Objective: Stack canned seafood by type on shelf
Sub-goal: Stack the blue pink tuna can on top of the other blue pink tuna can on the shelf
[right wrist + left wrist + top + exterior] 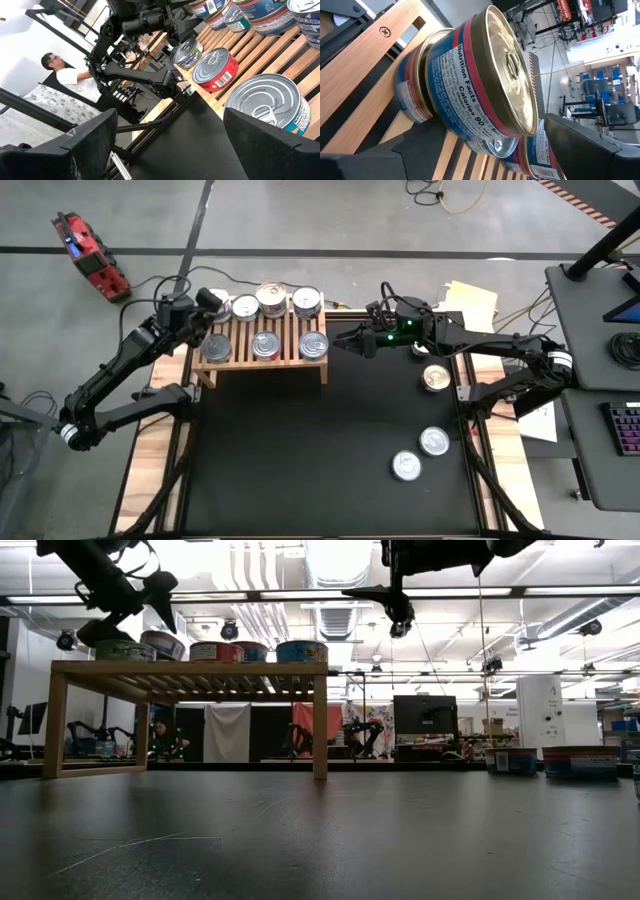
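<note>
My left end effector point(485, 155) hangs released around a blue-and-red tin point(480, 80) whose label reads "Nutrition Facts" and "Calories 90", stacked on another can at the left end of the shelf point(262, 361). My right end effector point(352, 343) gapes empty just beside the shelf's right end. Four more tins point(433, 442) lie loose on the black table point(300, 460).
</note>
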Robot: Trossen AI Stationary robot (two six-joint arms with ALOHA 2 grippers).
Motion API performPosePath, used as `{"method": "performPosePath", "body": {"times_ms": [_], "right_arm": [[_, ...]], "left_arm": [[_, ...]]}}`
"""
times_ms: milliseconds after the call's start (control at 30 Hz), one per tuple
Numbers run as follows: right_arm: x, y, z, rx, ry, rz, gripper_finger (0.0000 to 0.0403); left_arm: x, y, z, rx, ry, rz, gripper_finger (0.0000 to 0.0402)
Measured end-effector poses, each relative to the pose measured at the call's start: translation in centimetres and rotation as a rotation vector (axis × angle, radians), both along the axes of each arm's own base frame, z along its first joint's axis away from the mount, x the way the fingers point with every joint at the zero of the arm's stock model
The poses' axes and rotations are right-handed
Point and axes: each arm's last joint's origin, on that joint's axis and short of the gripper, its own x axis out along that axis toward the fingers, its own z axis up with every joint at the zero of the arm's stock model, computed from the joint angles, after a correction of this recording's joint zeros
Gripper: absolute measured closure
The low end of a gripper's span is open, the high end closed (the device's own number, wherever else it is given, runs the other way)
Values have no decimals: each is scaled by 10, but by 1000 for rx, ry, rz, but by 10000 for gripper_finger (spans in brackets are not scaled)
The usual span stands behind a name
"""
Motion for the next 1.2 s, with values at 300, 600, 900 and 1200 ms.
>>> {"method": "performPosePath", "body": {"times_ms": [300,600,900,1200], "right_arm": [[0,0,0,-1,0,0,49],[0,0,0,-3,0,0,49],[0,0,0,-4,0,0,49],[0,0,0,-6,0,0,49]], "left_arm": [[-1,-1,-1,-4,30,-15,81],[-1,0,-1,58,171,-78,81],[-1,0,-1,75,225,-109,81],[-2,-3,-6,-3,199,-136,81]]}}
